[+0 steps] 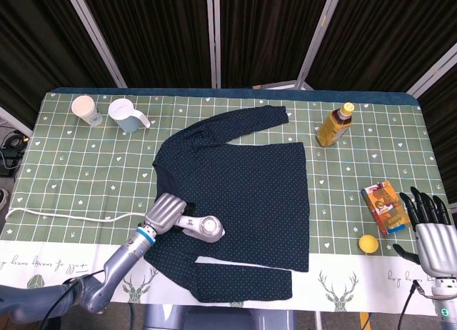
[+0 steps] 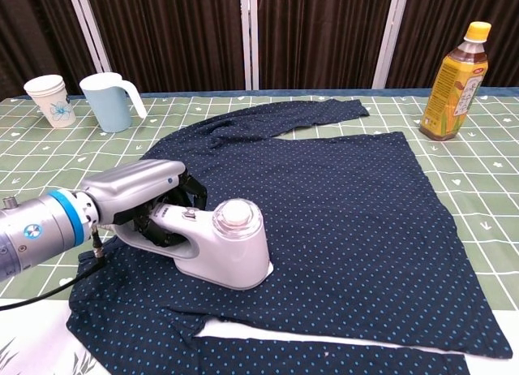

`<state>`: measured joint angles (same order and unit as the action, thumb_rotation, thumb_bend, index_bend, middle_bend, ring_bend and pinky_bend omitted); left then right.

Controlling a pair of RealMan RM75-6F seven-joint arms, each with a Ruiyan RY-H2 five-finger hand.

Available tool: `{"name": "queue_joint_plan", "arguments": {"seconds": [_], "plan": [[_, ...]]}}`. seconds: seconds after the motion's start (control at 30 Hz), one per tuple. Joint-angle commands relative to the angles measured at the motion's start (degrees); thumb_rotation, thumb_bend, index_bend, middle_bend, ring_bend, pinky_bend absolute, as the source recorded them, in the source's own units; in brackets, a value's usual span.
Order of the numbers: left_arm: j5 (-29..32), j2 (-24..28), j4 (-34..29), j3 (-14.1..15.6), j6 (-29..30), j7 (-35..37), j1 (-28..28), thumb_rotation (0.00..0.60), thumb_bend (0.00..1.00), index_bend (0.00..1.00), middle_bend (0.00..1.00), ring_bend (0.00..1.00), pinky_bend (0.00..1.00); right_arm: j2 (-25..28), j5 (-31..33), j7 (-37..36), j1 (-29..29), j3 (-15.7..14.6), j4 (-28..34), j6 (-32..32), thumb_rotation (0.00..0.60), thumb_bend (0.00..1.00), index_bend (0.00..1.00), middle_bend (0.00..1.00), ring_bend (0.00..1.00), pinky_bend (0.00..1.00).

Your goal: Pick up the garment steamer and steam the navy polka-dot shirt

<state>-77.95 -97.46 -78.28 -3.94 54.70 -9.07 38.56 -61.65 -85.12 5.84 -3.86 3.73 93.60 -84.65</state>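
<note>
The navy polka-dot shirt lies flat on the green checked table, sleeves spread. My left hand grips the handle of the white garment steamer, whose flat face rests on the shirt's lower left part, near the sleeve. The steamer's cord trails left across the table. My right hand hovers at the table's right front corner, fingers spread and holding nothing, far from the shirt.
A paper cup and a light blue mug stand at the back left. A tea bottle stands right of the shirt. A snack box and a yellow ball lie near my right hand.
</note>
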Motion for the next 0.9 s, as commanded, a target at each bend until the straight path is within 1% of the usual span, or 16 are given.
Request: {"name": "queue_joint_plan", "arguments": {"seconds": [0.03,0.57,0.9], "plan": [[-0.25,-0.11,0.47,0.34,0.04,0.36,-0.19,0.600,0.64,0.97,0.83,0.75,0.99,0.01,-0.03,0.04,-0.01,-0.01,0.01,0.00,0.600,0.00,0.00,0.00,0.00,0.00],[-1.66,1.72,1.83,1.25,1.01,3.20,-1.23,0.600,0.64,0.97,0.83,0.75,0.99,-0.06,-0.14,0.34,0.00,-0.10,0.08,-0.04,0.600,0.00,0.00,0.00,0.00,0.00],[-2.78,2.92,3.73,2.13,1.85,5.85,-2.28,0.600,0.64,0.97,0.83,0.75,0.99,-0.26,-0.41,1.08,0.03,-0.24,0.22,-0.18,0.600,0.00,0.00,0.00,0.00,0.00]]}}
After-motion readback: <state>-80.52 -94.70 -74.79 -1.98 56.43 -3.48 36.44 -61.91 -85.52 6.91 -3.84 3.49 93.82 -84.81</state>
